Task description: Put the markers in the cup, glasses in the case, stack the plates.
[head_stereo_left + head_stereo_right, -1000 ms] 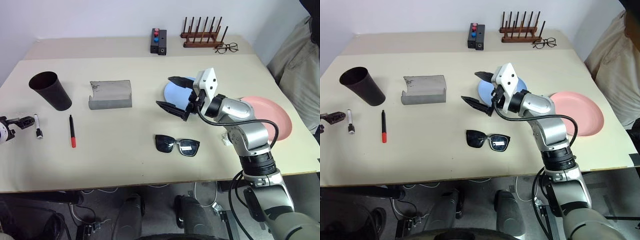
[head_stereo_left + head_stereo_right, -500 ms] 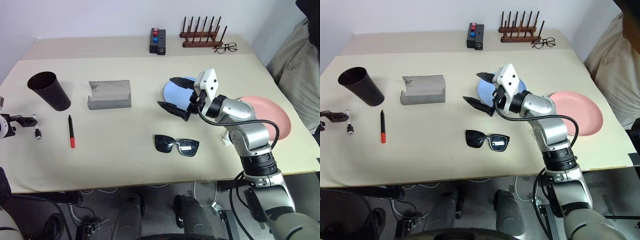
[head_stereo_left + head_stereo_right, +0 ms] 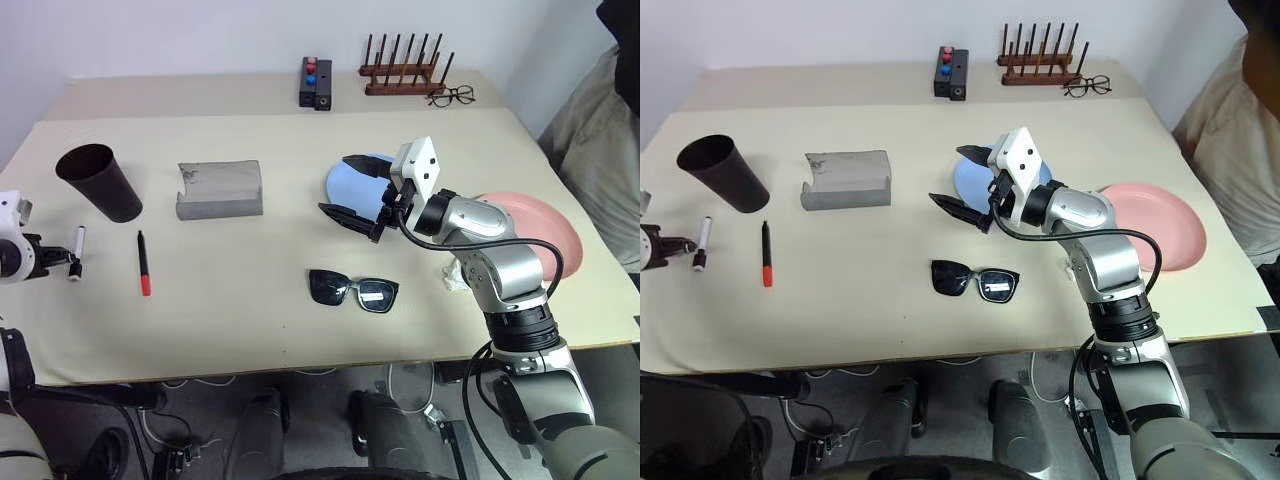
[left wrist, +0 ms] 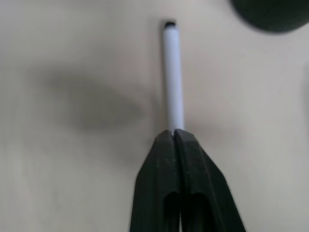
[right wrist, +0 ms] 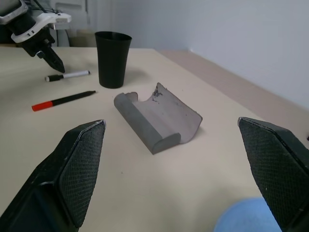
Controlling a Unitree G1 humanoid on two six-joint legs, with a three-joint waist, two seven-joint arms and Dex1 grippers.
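Two markers lie on the beige worktop [image 3: 250, 290] near the tall dark tapered cup [image 3: 100, 181]: the thin black one with a red end [image 3: 144, 262], untouched, and the white one with dark ends [image 3: 77, 249]. The left hand [image 4: 175, 136] has its fingers pinched together at the white marker's end, though a real hold is doubtful. Next it must lift and tip the marker into the cup. The right hand [image 3: 352, 192] hovers spread wide.

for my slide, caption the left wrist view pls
Left gripper shut at the white marker, dark cup beyond.
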